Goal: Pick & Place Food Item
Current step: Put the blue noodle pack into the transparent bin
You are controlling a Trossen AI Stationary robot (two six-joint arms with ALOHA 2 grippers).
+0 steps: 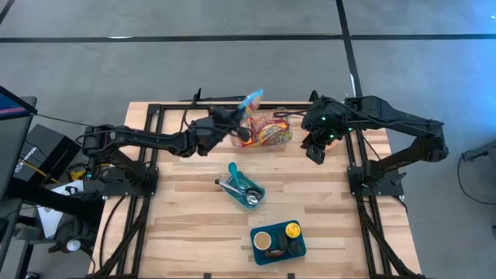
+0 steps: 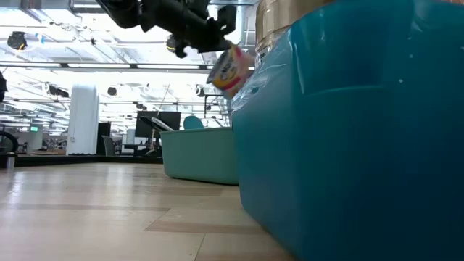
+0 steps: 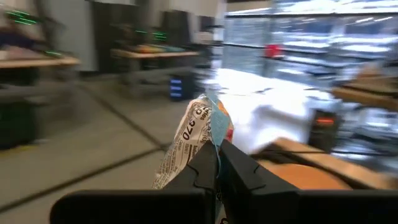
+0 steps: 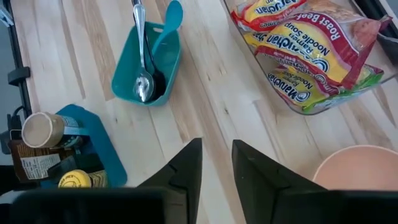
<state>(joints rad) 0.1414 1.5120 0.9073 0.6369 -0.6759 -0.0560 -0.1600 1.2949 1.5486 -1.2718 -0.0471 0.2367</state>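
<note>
Left claw (image 1: 242, 116) clenching snack packet (image 1: 252, 99) above table's (image 1: 194, 209) far edge, right claw (image 1: 316, 153) parted.

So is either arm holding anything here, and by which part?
The left gripper pinches a noodle packet by one end, lifted off the table. The right gripper holds nothing.

The light wooden table (image 1: 186, 209) carries a clear container of noodle packets (image 1: 267, 133) lying just beside the right gripper (image 1: 316, 153), toward the left arm. Nearer the table's middle sits a teal tray of utensils (image 1: 243, 187), and beyond that, farther from the gripper, a blue tray of jars and bottles (image 1: 277, 242).
</note>
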